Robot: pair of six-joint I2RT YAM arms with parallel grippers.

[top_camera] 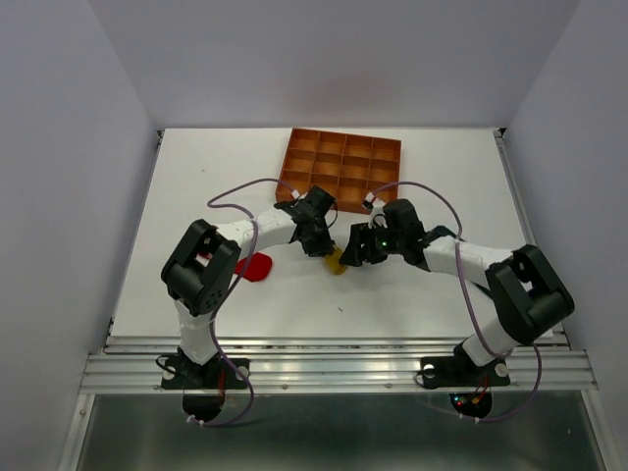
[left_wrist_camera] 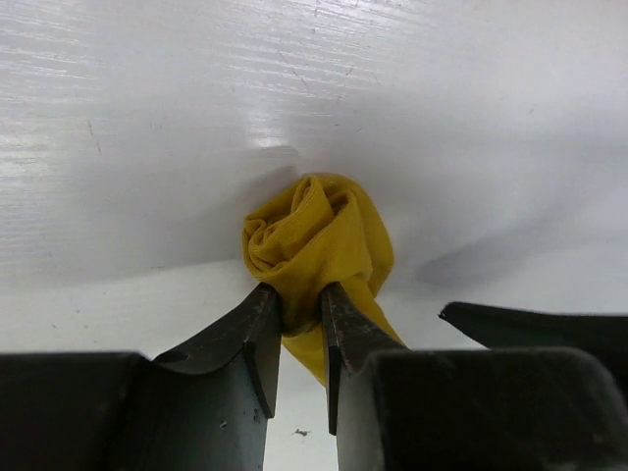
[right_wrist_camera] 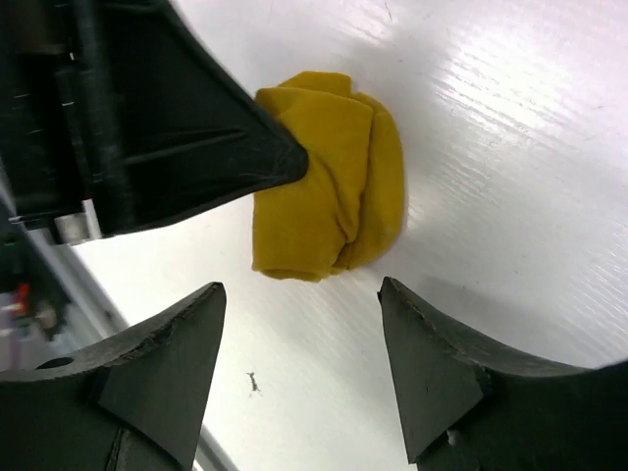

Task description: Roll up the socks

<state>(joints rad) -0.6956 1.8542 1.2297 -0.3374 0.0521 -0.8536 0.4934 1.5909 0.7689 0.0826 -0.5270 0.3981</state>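
White glossy table (top_camera: pixel 412 289), pale walls (top_camera: pixel 343 59); left pincer (left_wrist_camera: pixel 301 299) pinching rolled yellow sock (left_wrist_camera: pixel 319 231), right pincer (right_wrist_camera: pixel 299 306) agape.

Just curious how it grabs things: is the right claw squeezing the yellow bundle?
No, the right gripper stands open, short of the yellow sock; only the left gripper pinches it.

Bright, even light from above fills the overhead view, leaving only faint, soft shadows under the arms (top_camera: pixel 245 235) on the white table (top_camera: pixel 412 294). The 2 wrist views show streaky glare across the glossy tabletop, and in the left wrist view the yellow sock (left_wrist_camera: pixel 324 235) casts a soft grey shadow rightward. All 3 pictures are sharp at table level, with the wrist views' near foregrounds dark.
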